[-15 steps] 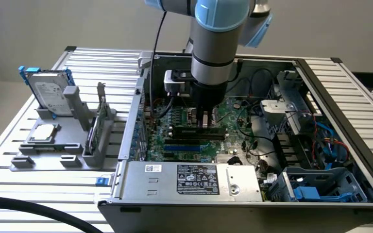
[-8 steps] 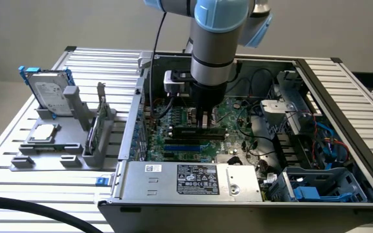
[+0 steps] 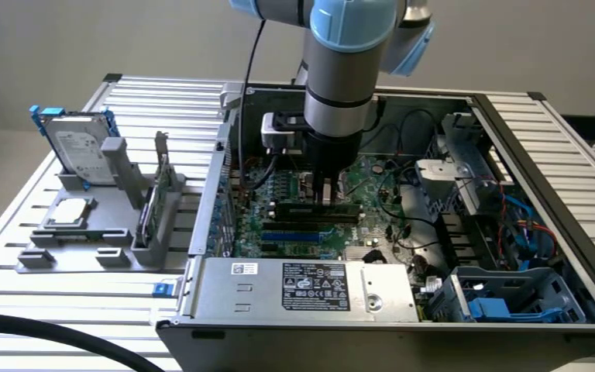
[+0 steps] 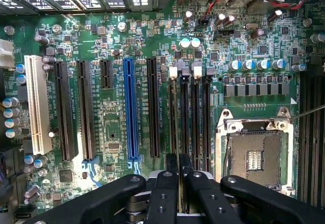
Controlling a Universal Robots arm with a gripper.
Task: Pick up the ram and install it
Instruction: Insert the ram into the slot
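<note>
Black fingers of the gripper, nearest the wrist camera: drawn close together, clamped on the ram, a thin dark stick seen edge-on between the pads. The ram stands upright over the black memory slots beside the CPU socket, its edge running along the slot line.

Handling note, as a judgement: the stick should stay parallel to one slot and centred between its end latches, pressed straight down without tilt; a skewed stick would catch the slot wall.

Green motherboard, next out: blue expansion slot, white expansion slot, and black ones between; CPU socket open, no chip seated.

Grey computer case, open on its side, holds the motherboard, a labelled power supply at the near edge, blue drive brackets toward the exterior view's right, and loose cabling. In the exterior view the arm reaches down into the case at the memory slots.

Grey parts stand, on the slatted table at the exterior view's left: holds a silver hard drive with blue bracket upright at the far end, a square silver-topped chip lying flat, and an upright slot rack.
</note>
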